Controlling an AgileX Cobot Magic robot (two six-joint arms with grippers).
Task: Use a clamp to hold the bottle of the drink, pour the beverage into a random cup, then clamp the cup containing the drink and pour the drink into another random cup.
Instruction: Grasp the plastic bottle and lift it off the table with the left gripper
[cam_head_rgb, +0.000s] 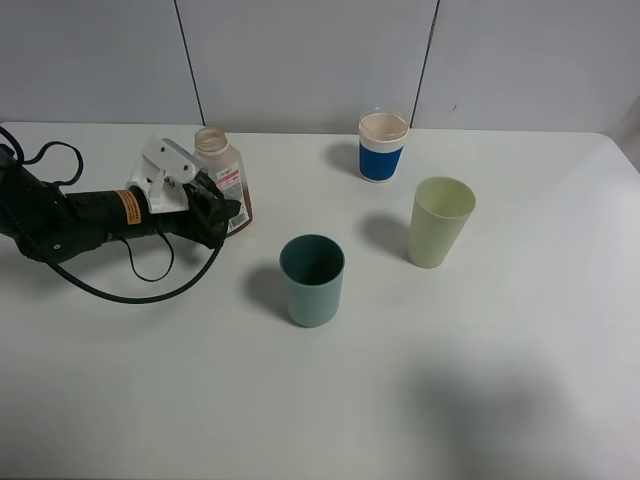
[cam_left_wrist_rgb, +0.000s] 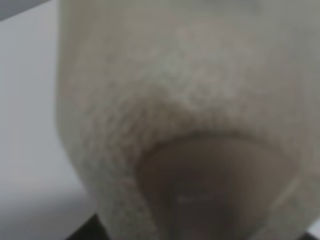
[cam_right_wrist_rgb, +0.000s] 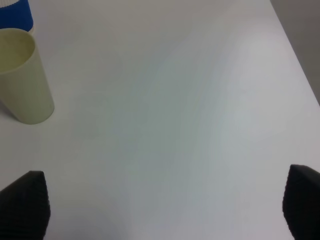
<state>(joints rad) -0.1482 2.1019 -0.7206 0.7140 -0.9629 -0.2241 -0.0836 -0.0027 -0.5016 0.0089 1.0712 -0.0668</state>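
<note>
An uncapped clear bottle (cam_head_rgb: 224, 172) with brown drink and a red-and-white label stands at the table's left. My left gripper (cam_head_rgb: 217, 209) is closed around its lower body. The left wrist view shows the bottle's blurred side (cam_left_wrist_rgb: 190, 110) filling most of the frame. A dark teal cup (cam_head_rgb: 312, 280) stands in the middle. A pale yellow-green cup (cam_head_rgb: 440, 220) stands to its right and also shows in the right wrist view (cam_right_wrist_rgb: 22, 75). A white cup with a blue sleeve (cam_head_rgb: 383, 147) stands at the back. My right gripper (cam_right_wrist_rgb: 162, 210) is open and empty over bare table; it is outside the exterior high view.
The white table (cam_head_rgb: 480, 380) runs to a grey panelled wall at the back. My left arm with its black cable (cam_head_rgb: 130, 285) lies across the left side. The table's right edge (cam_right_wrist_rgb: 300, 65) shows in the right wrist view.
</note>
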